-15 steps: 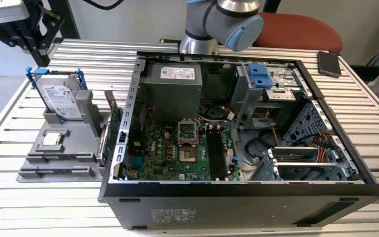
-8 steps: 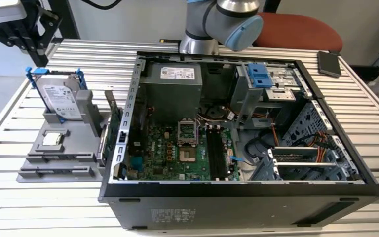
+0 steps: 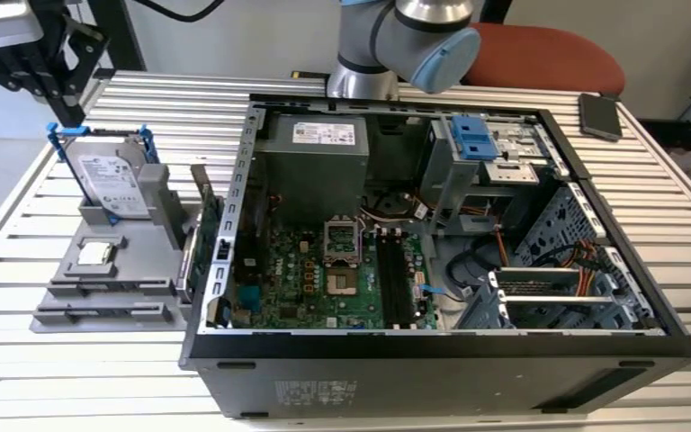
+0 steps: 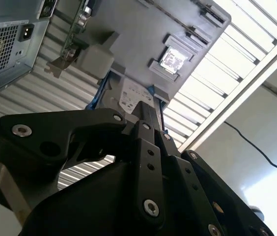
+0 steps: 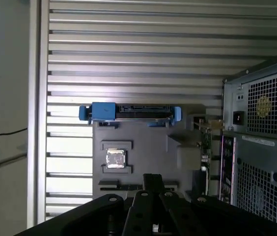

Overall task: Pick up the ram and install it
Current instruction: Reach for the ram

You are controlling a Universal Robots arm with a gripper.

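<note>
My black gripper [image 3: 78,117] hangs at the exterior view's far left, above the back end of a grey parts holder [image 3: 118,270]. In both wrist views its fingers [image 4: 146,110] meet in one narrow block and I see nothing between them. The gripper [image 5: 151,178] points down at the holder [image 5: 143,142]. The ram is hidden from me; I cannot pick it out on the holder or in the case. The motherboard's black memory slots [image 3: 394,270] lie inside the open computer case [image 3: 442,346].
On the holder stand a hard drive in a blue bracket [image 3: 112,184], a small silver processor chip [image 3: 94,255] and an upright green card [image 3: 208,229]. The arm's base [image 3: 394,54] rises behind the case. A dark phone [image 3: 600,115] lies on the slatted table at the back right.
</note>
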